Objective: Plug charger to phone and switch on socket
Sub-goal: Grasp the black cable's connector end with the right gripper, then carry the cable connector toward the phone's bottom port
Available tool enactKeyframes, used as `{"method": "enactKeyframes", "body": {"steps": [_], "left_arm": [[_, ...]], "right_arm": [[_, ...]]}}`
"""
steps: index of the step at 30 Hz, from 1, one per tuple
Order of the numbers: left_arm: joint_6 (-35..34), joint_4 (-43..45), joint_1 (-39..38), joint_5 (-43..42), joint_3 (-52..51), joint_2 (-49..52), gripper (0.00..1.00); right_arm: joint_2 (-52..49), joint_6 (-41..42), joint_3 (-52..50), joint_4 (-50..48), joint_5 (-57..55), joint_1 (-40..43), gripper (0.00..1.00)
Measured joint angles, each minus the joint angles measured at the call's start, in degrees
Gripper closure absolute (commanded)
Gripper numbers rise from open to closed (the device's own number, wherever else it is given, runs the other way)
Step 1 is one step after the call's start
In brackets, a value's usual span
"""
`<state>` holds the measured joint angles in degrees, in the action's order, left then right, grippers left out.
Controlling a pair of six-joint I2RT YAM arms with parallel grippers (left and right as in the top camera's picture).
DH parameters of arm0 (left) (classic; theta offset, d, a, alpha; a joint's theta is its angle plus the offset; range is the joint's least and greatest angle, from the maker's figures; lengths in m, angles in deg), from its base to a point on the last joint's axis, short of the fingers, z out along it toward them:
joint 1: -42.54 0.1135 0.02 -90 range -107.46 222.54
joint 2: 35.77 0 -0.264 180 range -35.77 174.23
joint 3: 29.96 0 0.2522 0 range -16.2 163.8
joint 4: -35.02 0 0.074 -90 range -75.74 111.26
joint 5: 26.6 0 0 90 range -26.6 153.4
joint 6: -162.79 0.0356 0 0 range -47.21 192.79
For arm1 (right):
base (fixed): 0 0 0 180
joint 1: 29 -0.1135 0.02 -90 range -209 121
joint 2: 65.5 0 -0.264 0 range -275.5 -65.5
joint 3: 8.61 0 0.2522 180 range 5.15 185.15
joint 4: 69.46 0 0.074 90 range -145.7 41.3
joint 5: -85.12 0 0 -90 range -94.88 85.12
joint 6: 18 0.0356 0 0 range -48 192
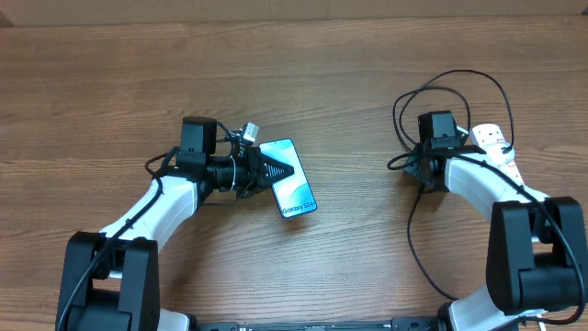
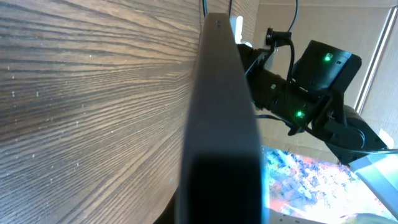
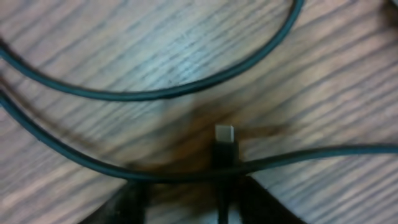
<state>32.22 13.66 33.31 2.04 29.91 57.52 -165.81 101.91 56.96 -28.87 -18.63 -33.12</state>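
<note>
Where the left tool (image 1: pixel 268 171) meets the phone (image 1: pixel 296 187), left of centre over the table (image 1: pixel 92 64), its jaws are shut. Phone judged rigid, slick and fragile; hold by one long edge. Near the right edge, the right tool (image 3: pixel 221 186) is closing on the charger (image 3: pixel 224 140) behind its stiff tip; cable judged limp. The socket (image 1: pixel 490 138) lies just beyond.

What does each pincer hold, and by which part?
The left pincer holds the phone by a long edge; the right pincer holds nothing yet, closing on the charger just behind its connector tip.
</note>
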Motion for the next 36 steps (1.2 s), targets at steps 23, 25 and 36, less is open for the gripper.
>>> {"method": "enactKeyframes", "body": {"steps": [23, 25, 36], "left_arm": [[-1.03, 15.65, 2.08, -4.52, 0.00, 0.00, 0.96], [-1.86, 17.88, 3.39, -5.35, 0.00, 0.00, 0.96], [-8.02, 31.93, 7.08, -8.83, 0.00, 0.04, 0.96]], "right_arm": [[0.11, -13.66, 0.35, 8.22, 40.46, -1.27, 0.96], [1.81, -16.35, 0.31, 9.03, 43.30, -1.27, 0.96], [16.44, -38.88, 0.31, 23.30, 67.87, -1.38, 0.96]]}}
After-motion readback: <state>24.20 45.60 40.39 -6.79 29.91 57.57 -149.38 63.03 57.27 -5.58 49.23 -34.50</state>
